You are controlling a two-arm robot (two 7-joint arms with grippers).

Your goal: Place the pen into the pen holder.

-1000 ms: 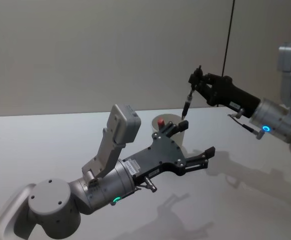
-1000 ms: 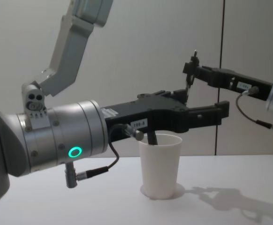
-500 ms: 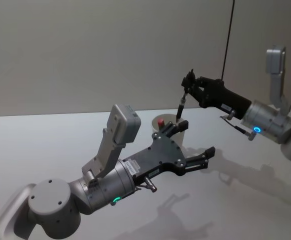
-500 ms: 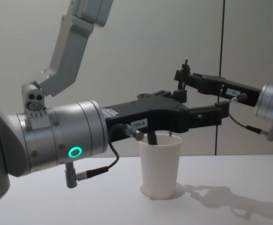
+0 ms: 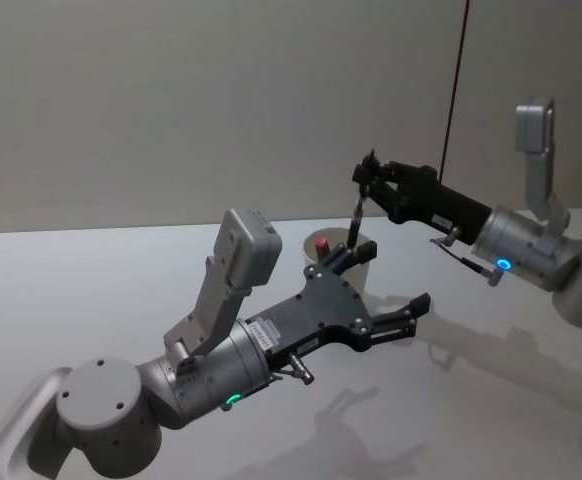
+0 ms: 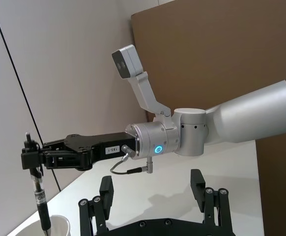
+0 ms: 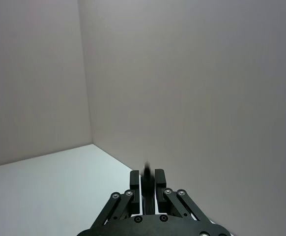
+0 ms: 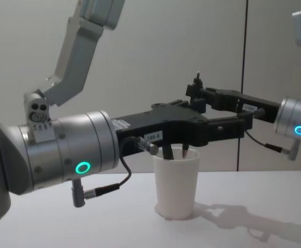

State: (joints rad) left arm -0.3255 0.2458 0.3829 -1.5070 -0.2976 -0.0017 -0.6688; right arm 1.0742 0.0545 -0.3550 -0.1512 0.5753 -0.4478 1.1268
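The pen (image 5: 354,222) is dark and hangs upright from my right gripper (image 5: 365,181), which is shut on its top end. Its tip (image 8: 185,151) dips just inside the rim of the pen holder (image 8: 177,182), a plain white paper cup standing on the table. The left wrist view shows the pen (image 6: 39,197) over the cup (image 6: 50,227) and the right gripper (image 6: 30,158). My left gripper (image 5: 399,274) hovers open in front of and above the cup, hiding most of it in the head view. The right wrist view shows the fingers (image 7: 158,181) closed on the pen's top (image 7: 147,172).
Another dark stick (image 8: 167,153) stands in the cup, and a red cap (image 5: 322,243) shows inside it. The left arm's body (image 8: 68,155) fills the near left. The grey table (image 5: 511,410) is bare to the right of the cup.
My right gripper has carried the pen to the left and down, from right of and above the cup to over its mouth. The left arm has not moved.
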